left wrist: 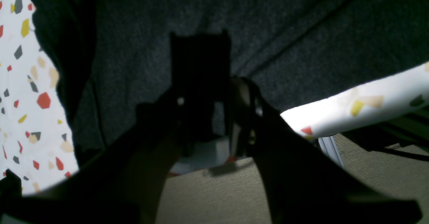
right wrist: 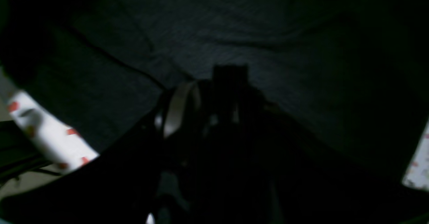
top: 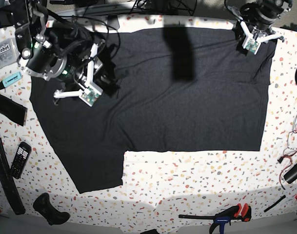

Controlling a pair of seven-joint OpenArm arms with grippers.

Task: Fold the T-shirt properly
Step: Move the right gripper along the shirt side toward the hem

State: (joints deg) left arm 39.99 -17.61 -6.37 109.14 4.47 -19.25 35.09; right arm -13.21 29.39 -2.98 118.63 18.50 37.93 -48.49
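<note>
The dark charcoal T-shirt [top: 187, 112] lies spread flat, plain side up, across the speckled table [top: 197, 185]. One sleeve hangs toward the near left. My right gripper [top: 106, 75] is at the shirt's left side, open above the creased fabric. In the right wrist view the gripper [right wrist: 231, 74] is very dark and creases in the cloth [right wrist: 285, 49] run toward it. My left gripper [top: 259, 45] is at the shirt's far right corner by the table's far edge. In the left wrist view the gripper [left wrist: 204, 63] is partly open above the fabric [left wrist: 301, 33].
A remote control [top: 19, 158], a blue marker [top: 11, 78] and black tools lie along the left edge. A black-and-red clamp [top: 226, 215] lies at the near edge. Cables [top: 294, 126] lie at the right. The floor [left wrist: 207, 197] shows beyond the table edge [left wrist: 352, 111].
</note>
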